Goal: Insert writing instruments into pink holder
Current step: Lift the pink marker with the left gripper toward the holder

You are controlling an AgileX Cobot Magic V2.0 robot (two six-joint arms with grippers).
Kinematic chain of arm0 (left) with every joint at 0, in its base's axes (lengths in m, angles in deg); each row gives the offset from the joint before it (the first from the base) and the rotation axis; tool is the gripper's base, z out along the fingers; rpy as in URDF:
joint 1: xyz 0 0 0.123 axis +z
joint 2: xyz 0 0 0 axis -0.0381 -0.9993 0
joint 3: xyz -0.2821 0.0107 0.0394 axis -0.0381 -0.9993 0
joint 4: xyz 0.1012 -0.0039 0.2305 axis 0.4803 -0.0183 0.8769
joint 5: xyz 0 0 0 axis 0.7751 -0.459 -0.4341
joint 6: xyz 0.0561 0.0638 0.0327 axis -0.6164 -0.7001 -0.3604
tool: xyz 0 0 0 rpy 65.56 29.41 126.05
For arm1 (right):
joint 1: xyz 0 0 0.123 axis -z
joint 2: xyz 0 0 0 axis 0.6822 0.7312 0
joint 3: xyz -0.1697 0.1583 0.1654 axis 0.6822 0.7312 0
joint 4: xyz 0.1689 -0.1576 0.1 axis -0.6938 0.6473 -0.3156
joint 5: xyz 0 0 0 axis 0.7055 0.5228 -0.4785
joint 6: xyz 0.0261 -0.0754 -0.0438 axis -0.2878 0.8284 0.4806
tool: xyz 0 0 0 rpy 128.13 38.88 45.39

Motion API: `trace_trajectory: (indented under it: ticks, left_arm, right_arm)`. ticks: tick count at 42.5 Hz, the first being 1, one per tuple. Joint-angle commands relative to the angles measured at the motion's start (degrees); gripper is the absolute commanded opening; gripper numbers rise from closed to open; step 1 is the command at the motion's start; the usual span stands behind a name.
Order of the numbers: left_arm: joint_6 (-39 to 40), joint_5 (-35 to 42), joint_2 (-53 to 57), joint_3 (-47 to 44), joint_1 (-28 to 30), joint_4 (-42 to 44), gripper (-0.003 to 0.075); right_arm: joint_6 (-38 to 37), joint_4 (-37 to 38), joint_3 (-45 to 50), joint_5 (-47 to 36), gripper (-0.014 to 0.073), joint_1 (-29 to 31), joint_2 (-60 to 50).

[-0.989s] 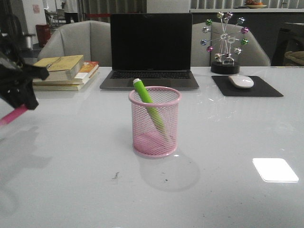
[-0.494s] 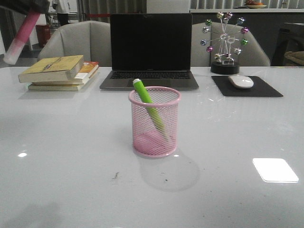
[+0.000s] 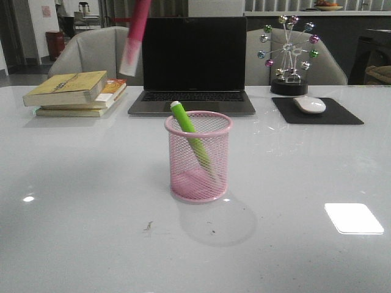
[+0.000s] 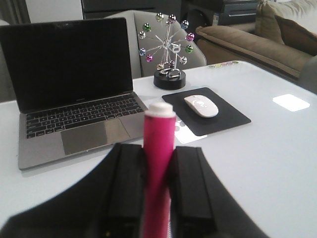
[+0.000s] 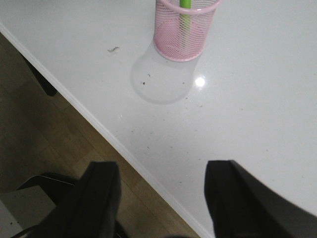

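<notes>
The pink holder (image 3: 199, 157) stands mid-table with the lime green marker (image 3: 190, 137) leaning inside it, whitish end above the rim. The magenta marker (image 3: 134, 36) hangs high at the top of the front view, pale cap down, up and to the left of the holder; its gripper is above the frame there. In the left wrist view my left gripper (image 4: 158, 161) is shut on the magenta marker (image 4: 158, 148). My right gripper (image 5: 163, 171) is open and empty over the table's near edge, the holder (image 5: 182, 27) and green marker (image 5: 184, 15) well ahead of it.
A laptop (image 3: 193, 64) stands behind the holder, stacked books (image 3: 76, 93) at back left, a mouse (image 3: 310, 104) on a black pad (image 3: 317, 112) and a ball ornament (image 3: 289, 55) at back right. The table's near edge (image 5: 114, 139) drops to the floor.
The magenta marker has travelled from low at the far left, up and rightward, to high above the table left of the holder. The holder and green marker have stayed put.
</notes>
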Motion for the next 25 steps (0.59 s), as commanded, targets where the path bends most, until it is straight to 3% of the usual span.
trace_trajectory:
  ticks: [1, 10, 17, 25]
  left_arm:
    - [0.3, 12.9, -2.2, 1.5, -4.4, 0.6, 0.0093]
    - [4.5, 25.2, -11.0, 1.6, -7.8, 6.0, 0.0093]
    - [9.9, 29.8, -15.7, 3.1, -7.6, 10.7, 0.0093]
    - [10.1, 30.4, -20.2, 7.2, -7.6, 10.7, 0.0093]
  right_arm:
    - [0.5, -0.1, -1.7, -3.3, 0.0489, 0.4, -0.2]
    - [0.5, -0.1, -1.7, -3.3, 0.0489, 0.4, -0.2]
    - [0.5, -0.1, -1.7, -3.3, 0.0489, 0.4, -0.2]
    - [0.5, -0.1, -1.7, -3.3, 0.0489, 0.4, -0.2]
